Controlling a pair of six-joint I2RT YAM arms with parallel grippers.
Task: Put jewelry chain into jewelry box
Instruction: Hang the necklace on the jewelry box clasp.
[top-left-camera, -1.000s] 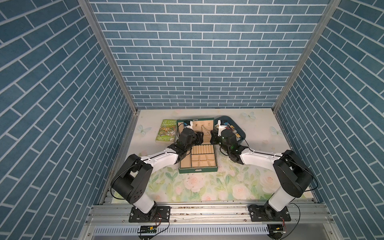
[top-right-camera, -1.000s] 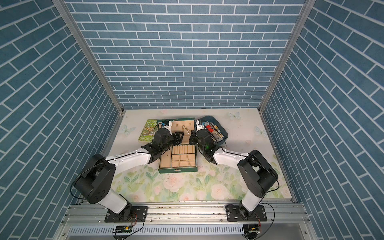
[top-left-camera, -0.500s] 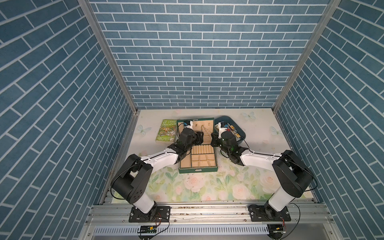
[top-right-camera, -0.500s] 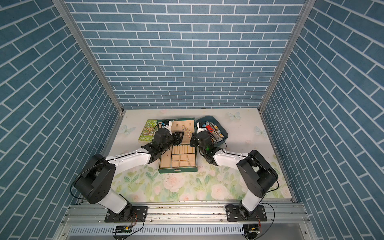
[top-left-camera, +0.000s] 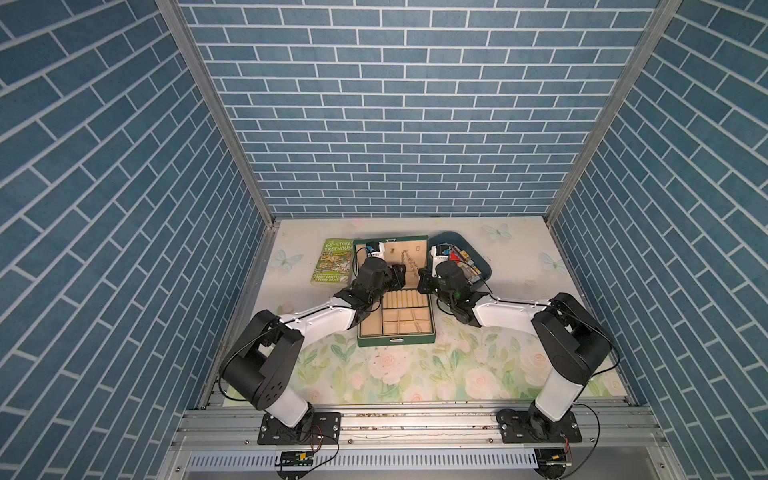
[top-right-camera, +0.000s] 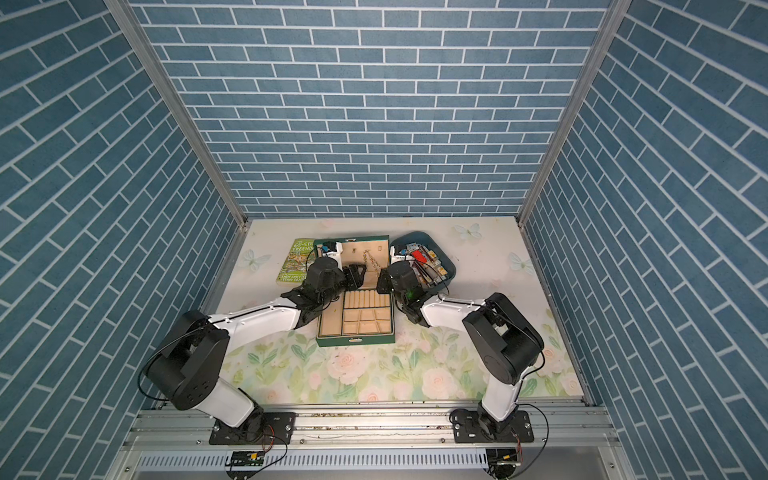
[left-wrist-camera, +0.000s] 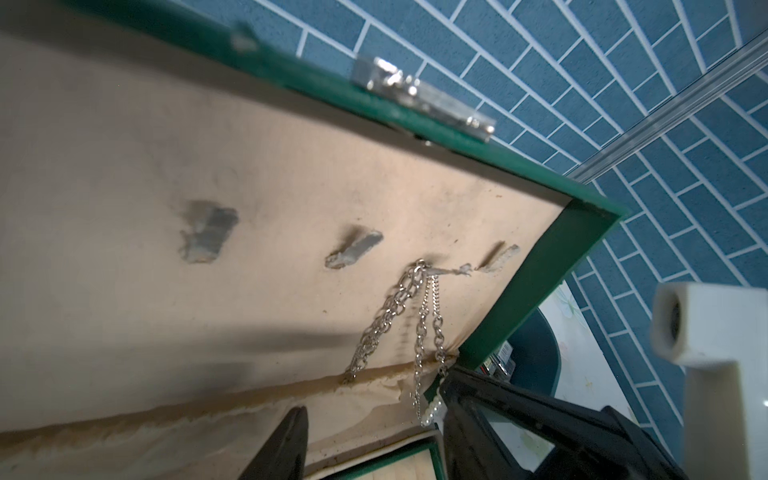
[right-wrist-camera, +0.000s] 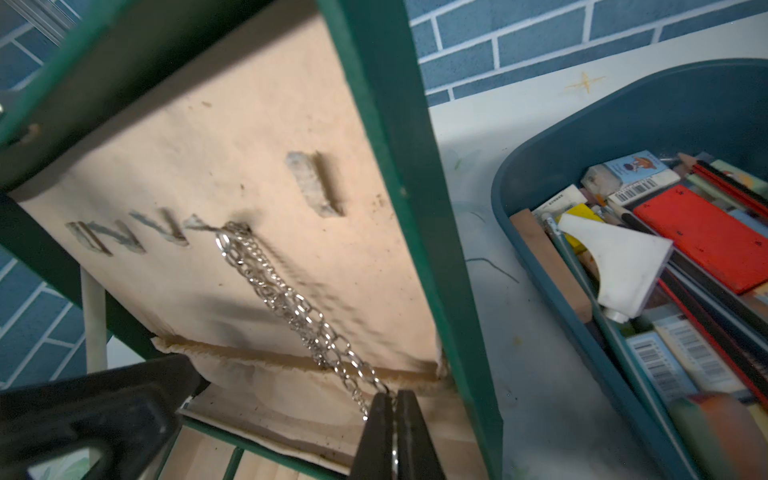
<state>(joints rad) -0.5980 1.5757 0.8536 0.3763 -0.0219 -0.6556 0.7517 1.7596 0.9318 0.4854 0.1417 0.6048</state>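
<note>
At the jewelry box (right-wrist-camera: 382, 124), right end effector (right-wrist-camera: 392, 399) pinches jewelry chain (right-wrist-camera: 291, 299).

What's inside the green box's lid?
Metal hooks on the beige lining, and the chain hanging from one hook. The right jaws pinch its lower end. The lid's pocket contents are hidden.

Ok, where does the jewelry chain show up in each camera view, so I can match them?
Top view: jewelry chain hangs on the jewelry box's open lid lining.
Top view: chain in the same place, on the lid lining.
Left wrist: chain draped from a lid hook, strands hanging down the lining.
Right wrist: chain stretched from that hook to the shut right gripper.
Shared landmark: the beige lid lining with its hooks.
</note>
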